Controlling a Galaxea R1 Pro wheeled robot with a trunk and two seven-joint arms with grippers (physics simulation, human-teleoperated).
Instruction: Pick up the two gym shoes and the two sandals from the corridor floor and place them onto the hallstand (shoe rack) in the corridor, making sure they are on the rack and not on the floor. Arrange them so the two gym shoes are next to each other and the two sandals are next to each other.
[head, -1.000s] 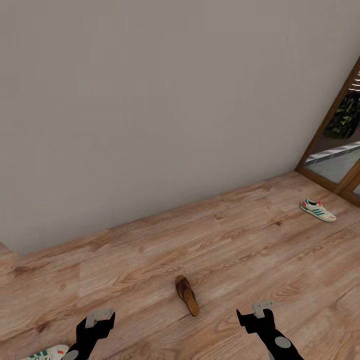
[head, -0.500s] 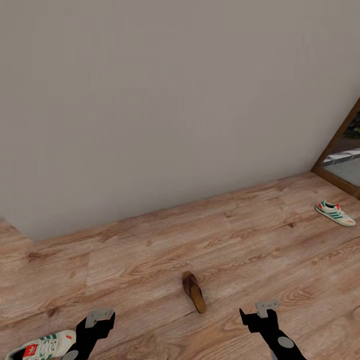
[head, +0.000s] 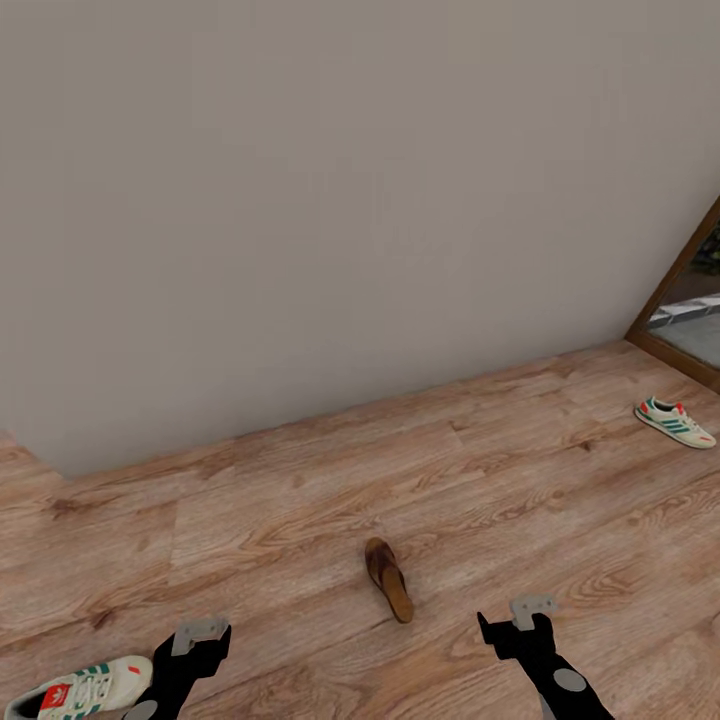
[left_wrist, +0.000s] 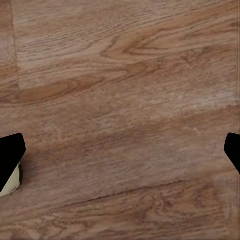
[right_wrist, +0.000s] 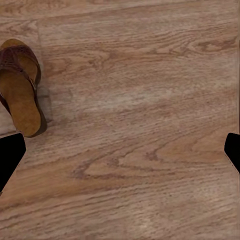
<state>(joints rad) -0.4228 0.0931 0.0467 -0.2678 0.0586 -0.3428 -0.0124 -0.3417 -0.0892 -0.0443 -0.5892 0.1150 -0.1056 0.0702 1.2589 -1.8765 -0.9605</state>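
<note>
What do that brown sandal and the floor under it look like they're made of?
The sandal looks like leather: a dark brown strap over a smooth, matte tan footbed, though a render leaves this open. The floor looks like wood-grain plank laminate, light brown with swirling grain and faint seams between boards; real wood can't be ruled out.

Plain grey-beige wall (head: 330, 200) takes up most of the head view, totally bare, flat even lighting. It meets a light brown wood-grain plank floor (head: 300, 500) along a diagonal line, with a little corner jog at the far left. Over on the right edge there's a brown wooden door frame (head: 680, 290) with glass, something leafy behind it.
</note>
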